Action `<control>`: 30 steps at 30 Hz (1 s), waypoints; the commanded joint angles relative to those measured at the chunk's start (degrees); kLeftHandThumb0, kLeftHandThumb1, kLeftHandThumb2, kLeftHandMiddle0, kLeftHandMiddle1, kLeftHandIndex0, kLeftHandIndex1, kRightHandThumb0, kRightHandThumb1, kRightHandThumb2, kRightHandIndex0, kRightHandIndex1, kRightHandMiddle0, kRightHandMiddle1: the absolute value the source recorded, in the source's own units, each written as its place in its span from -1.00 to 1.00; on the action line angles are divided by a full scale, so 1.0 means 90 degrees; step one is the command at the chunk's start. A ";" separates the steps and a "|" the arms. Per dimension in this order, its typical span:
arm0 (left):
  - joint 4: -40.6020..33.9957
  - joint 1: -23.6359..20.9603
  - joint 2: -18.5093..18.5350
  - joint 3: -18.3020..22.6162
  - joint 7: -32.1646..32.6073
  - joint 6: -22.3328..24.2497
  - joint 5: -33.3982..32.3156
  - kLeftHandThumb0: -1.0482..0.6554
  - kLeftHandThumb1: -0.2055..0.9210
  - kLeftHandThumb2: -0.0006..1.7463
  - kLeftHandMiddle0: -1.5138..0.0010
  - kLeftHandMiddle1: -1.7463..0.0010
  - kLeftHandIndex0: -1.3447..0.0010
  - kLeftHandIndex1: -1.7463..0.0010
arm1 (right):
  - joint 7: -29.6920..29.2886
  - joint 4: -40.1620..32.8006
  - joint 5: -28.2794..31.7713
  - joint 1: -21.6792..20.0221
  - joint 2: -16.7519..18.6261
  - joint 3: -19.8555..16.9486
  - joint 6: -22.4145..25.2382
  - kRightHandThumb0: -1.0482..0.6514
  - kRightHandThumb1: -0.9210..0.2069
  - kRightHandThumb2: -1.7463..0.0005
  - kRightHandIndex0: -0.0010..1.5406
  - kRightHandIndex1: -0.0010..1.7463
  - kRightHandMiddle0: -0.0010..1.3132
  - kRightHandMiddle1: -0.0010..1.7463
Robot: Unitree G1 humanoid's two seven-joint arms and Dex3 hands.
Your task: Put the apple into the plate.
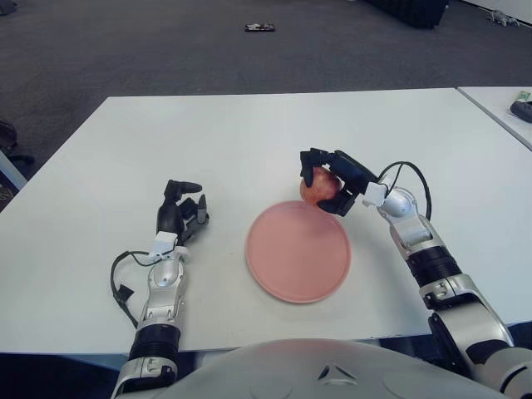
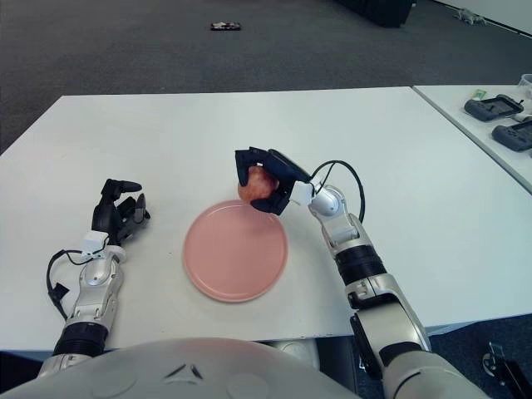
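Note:
My right hand (image 1: 331, 179) is shut on a red apple (image 1: 318, 188), holding it just above the far edge of the pink plate (image 1: 298, 258). The same apple (image 2: 256, 187) shows over the plate's far rim (image 2: 235, 249) in the right eye view, with black fingers wrapped over its top and right side. The plate lies flat at the middle of the white table (image 1: 249, 133) with nothing on it. My left hand (image 1: 179, 212) stays idle to the left of the plate, fingers curled and holding nothing.
A second white table (image 2: 490, 125) stands at the right with dark devices (image 2: 499, 106) on it. A small dark object (image 1: 260, 27) lies on the floor beyond the table. A black cable (image 1: 123, 283) loops beside my left wrist.

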 commanded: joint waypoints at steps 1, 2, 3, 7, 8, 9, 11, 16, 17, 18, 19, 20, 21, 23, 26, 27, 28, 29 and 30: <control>0.0235 0.0102 -0.0067 -0.0051 -0.0065 -0.0121 -0.0004 -0.22 0.61 -0.05 -0.13 -1.00 0.51 -1.00 | 0.0308 -0.0238 0.0181 0.0140 -0.0124 0.0141 -0.0143 0.23 0.61 -0.87 0.15 0.87 -0.08 1.00; 0.0242 0.0100 -0.0068 -0.0050 -0.0073 -0.0131 -0.0012 -0.22 0.61 -0.05 -0.13 -1.00 0.51 -1.00 | 0.0393 -0.0287 0.0183 0.0196 -0.0164 0.0188 -0.0175 0.23 0.62 -0.87 0.15 0.87 -0.08 1.00; 0.0248 0.0099 -0.0070 -0.0049 -0.0079 -0.0138 -0.0017 -0.22 0.61 -0.05 -0.13 -1.00 0.51 -1.00 | 0.0451 -0.0321 0.0183 0.0233 -0.0188 0.0215 -0.0193 0.23 0.62 -0.87 0.15 0.88 -0.08 1.00; 0.0263 0.0094 -0.0075 -0.0043 -0.0083 -0.0138 -0.0027 -0.21 0.62 -0.05 -0.13 -1.00 0.51 -1.00 | 0.0588 -0.0524 0.0004 0.0365 -0.0316 0.0312 -0.0216 0.23 0.62 -0.88 0.15 0.88 -0.07 1.00; 0.0265 0.0094 -0.0076 -0.0043 -0.0073 -0.0132 -0.0021 -0.21 0.62 -0.05 -0.13 -1.00 0.51 -1.00 | 0.0591 -0.0581 -0.0117 0.0389 -0.0360 0.0347 -0.0252 0.23 0.62 -0.88 0.15 0.88 -0.07 1.00; 0.0267 0.0093 -0.0076 -0.0043 -0.0065 -0.0129 -0.0018 -0.22 0.62 -0.05 -0.13 -1.00 0.51 -1.00 | 0.0591 -0.0622 -0.0199 0.0406 -0.0390 0.0372 -0.0276 0.23 0.62 -0.88 0.15 0.88 -0.07 1.00; 0.0259 0.0095 -0.0077 -0.0043 -0.0038 -0.0102 0.0000 -0.22 0.61 -0.05 -0.13 -1.00 0.51 -1.00 | 0.0574 -0.0676 -0.0460 0.0435 -0.0457 0.0485 -0.0440 0.23 0.62 -0.88 0.15 0.88 -0.07 1.00; 0.0245 0.0097 -0.0078 -0.0041 -0.0015 -0.0067 0.0021 -0.22 0.58 -0.03 -0.15 -1.00 0.50 -1.00 | 0.0507 -0.0617 -0.0813 0.0442 -0.0523 0.0667 -0.0697 0.23 0.62 -0.88 0.15 0.89 -0.07 1.00; 0.0242 0.0098 -0.0077 -0.0041 -0.0014 -0.0060 0.0022 -0.22 0.58 -0.02 -0.15 -1.00 0.49 -1.00 | 0.0486 -0.0584 -0.0893 0.0438 -0.0536 0.0710 -0.0752 0.23 0.62 -0.88 0.14 0.90 -0.07 1.00; 0.0240 0.0098 -0.0077 -0.0041 -0.0015 -0.0055 0.0022 -0.22 0.58 -0.02 -0.15 -1.00 0.49 -1.00 | 0.0463 -0.0544 -0.0989 0.0430 -0.0550 0.0754 -0.0804 0.23 0.62 -0.88 0.14 0.90 -0.07 1.00; 0.0239 0.0099 -0.0073 -0.0042 -0.0029 -0.0051 0.0012 -0.22 0.58 -0.02 -0.15 -1.00 0.49 -1.00 | 0.0384 -0.0465 -0.1219 0.0407 -0.0566 0.0824 -0.0901 0.23 0.62 -0.88 0.14 0.90 -0.08 1.00; 0.0230 0.0104 -0.0073 -0.0044 -0.0039 -0.0046 0.0006 -0.22 0.58 -0.02 -0.15 -1.00 0.49 -1.00 | 0.0325 -0.0416 -0.1373 0.0392 -0.0578 0.0865 -0.0966 0.23 0.60 -0.88 0.12 0.92 -0.09 1.00; 0.0222 0.0107 -0.0072 -0.0045 -0.0050 -0.0043 -0.0002 -0.22 0.58 -0.02 -0.15 -1.00 0.49 -1.00 | 0.0234 -0.0364 -0.1553 0.0367 -0.0590 0.0897 -0.1059 0.23 0.60 -0.88 0.12 0.93 -0.09 1.00; 0.0212 0.0111 -0.0072 -0.0046 -0.0067 -0.0037 -0.0018 -0.22 0.58 -0.02 -0.15 -1.00 0.49 -1.00 | 0.0012 -0.0292 -0.1875 0.0316 -0.0615 0.0921 -0.1251 0.23 0.59 -0.88 0.10 0.95 -0.10 1.00; 0.0184 0.0124 -0.0073 -0.0049 -0.0083 -0.0021 -0.0033 -0.22 0.59 -0.03 -0.14 -1.00 0.50 -1.00 | -0.0489 -0.0203 -0.2492 0.0234 -0.0659 0.0926 -0.1618 0.23 0.58 -0.89 0.09 0.98 -0.10 1.00; 0.0172 0.0129 -0.0073 -0.0051 -0.0083 -0.0014 -0.0033 -0.22 0.60 -0.04 -0.13 -1.00 0.51 -1.00 | -0.0762 -0.0165 -0.2793 0.0211 -0.0662 0.0922 -0.1774 0.23 0.58 -0.89 0.09 0.98 -0.11 1.00; 0.0165 0.0133 -0.0074 -0.0052 -0.0083 -0.0010 -0.0032 -0.22 0.61 -0.05 -0.13 -1.00 0.51 -1.00 | -0.0974 -0.0129 -0.3016 0.0192 -0.0663 0.0922 -0.1887 0.23 0.59 -0.90 0.09 0.99 -0.10 1.00; 0.0160 0.0136 -0.0074 -0.0052 -0.0086 -0.0006 -0.0035 -0.22 0.61 -0.05 -0.13 -1.00 0.51 -1.00 | -0.1295 -0.0113 -0.3328 0.0186 -0.0658 0.0911 -0.1988 0.23 0.61 -0.91 0.10 0.99 -0.09 1.00; 0.0156 0.0139 -0.0074 -0.0051 -0.0087 -0.0004 -0.0038 -0.21 0.61 -0.05 -0.13 -1.00 0.51 -1.00 | -0.1547 -0.0094 -0.3562 0.0177 -0.0657 0.0907 -0.2059 0.23 0.62 -0.92 0.11 0.99 -0.08 1.00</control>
